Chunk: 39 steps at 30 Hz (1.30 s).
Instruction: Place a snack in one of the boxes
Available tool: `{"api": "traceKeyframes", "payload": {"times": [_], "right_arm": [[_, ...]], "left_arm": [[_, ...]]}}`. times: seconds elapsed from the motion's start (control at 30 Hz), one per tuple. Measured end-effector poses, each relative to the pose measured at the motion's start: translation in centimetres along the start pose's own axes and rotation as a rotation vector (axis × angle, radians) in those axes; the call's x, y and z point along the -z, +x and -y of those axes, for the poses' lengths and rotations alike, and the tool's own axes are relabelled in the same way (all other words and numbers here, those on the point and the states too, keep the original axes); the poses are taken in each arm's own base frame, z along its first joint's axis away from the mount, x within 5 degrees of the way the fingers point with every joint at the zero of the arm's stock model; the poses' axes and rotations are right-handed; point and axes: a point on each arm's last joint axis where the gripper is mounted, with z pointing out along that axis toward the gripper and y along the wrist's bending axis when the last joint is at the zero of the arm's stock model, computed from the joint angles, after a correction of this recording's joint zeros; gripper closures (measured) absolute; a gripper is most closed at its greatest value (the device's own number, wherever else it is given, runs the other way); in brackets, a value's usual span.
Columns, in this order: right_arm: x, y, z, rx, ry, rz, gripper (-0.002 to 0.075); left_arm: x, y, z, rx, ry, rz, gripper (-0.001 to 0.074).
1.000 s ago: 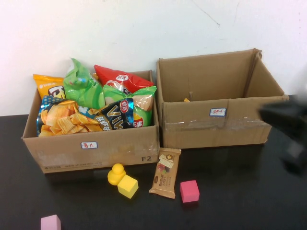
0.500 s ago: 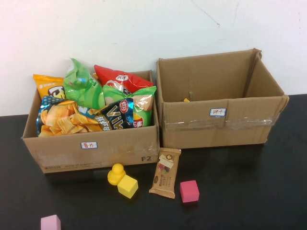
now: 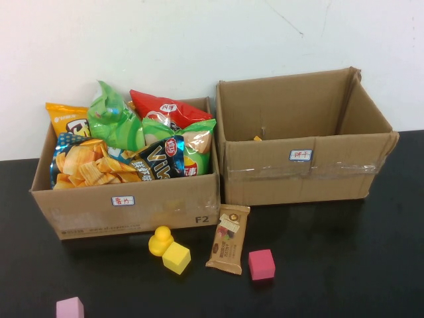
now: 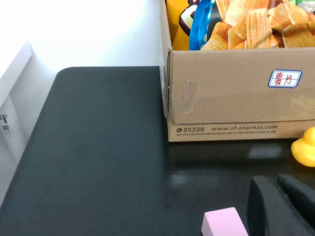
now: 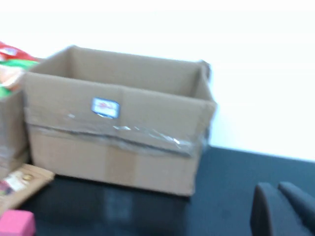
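On the black desk (image 3: 344, 265), a brown snack bar (image 3: 228, 240) lies at 6 o'clock of the two boxes' junction. Left end effector (image 4: 283, 206) and right end effector (image 5: 285, 209) sit off to the sides; I cannot tell their state.

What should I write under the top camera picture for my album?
Chip-filled left box, nearly empty right box, snack bar waiting on black table.
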Motion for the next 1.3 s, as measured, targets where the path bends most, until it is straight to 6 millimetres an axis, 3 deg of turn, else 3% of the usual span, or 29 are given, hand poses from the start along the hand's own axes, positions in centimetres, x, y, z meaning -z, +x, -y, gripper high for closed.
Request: {"api": "traceKeyframes", "payload": {"times": [0.4, 0.77, 1.3], "right_arm": [[2.2, 2.1, 1.5, -0.036, 0.267, -0.159, 0.0727], [2.3, 3.1, 0.8, -0.043, 0.151, -0.261, 0.0727], [2.3, 3.1, 0.8, -0.070, 0.148, -0.264, 0.0727]], "left_arm": [[0.0, 0.0, 0.0, 0.000, 0.000, 0.000, 0.0738], [0.0, 0.0, 0.0, 0.000, 0.000, 0.000, 0.0738], [0.0, 0.0, 0.0, 0.000, 0.000, 0.000, 0.0738]]}}
